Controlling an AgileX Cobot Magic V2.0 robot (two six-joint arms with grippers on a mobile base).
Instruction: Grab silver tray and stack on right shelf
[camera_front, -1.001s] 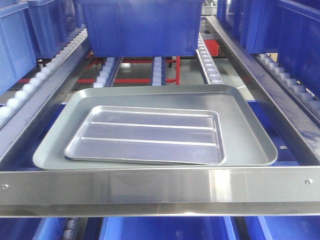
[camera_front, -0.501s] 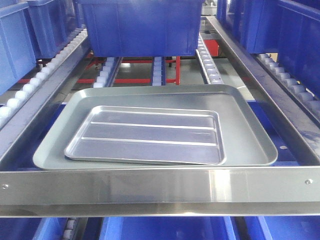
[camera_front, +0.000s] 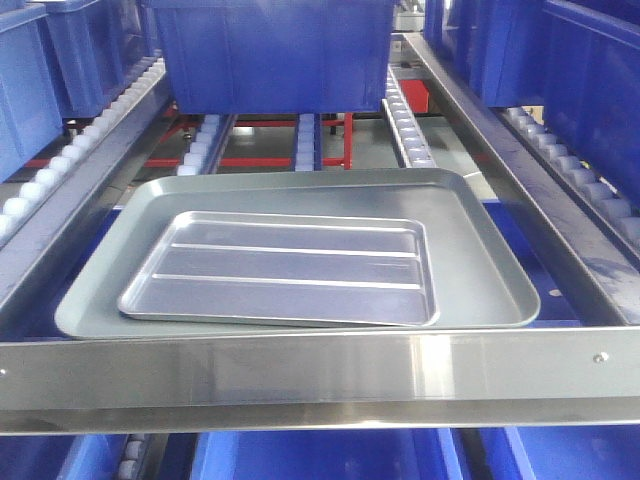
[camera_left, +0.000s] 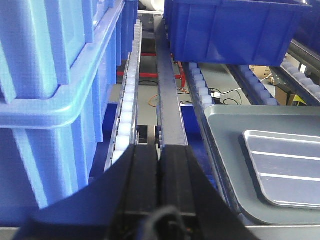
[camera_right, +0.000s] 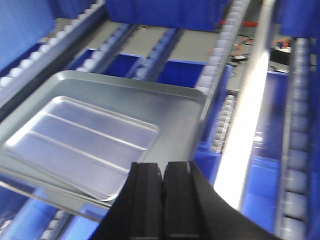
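The silver tray (camera_front: 285, 268), shiny with two lengthwise ridges, lies flat inside a larger dull grey tray (camera_front: 485, 270). Both rest on the roller rack level behind the shelf's broad shiny front bar (camera_front: 320, 375). The silver tray also shows at the right edge of the left wrist view (camera_left: 290, 165) and at the left of the right wrist view (camera_right: 80, 145). My left gripper (camera_left: 160, 150) is shut and empty, left of the trays over a rail. My right gripper (camera_right: 163, 167) is shut and empty, near the silver tray's right front corner.
A big blue bin (camera_front: 270, 50) stands on the white rollers (camera_front: 405, 125) behind the trays. Blue bins fill the left lane (camera_left: 45, 75) and the right lane (camera_front: 580, 60). Steel side rails (camera_front: 500, 140) border the lane. More blue bins sit below.
The whole scene has shifted slightly left in the front view, so the camera has moved. The trays keep their places relative to each other.
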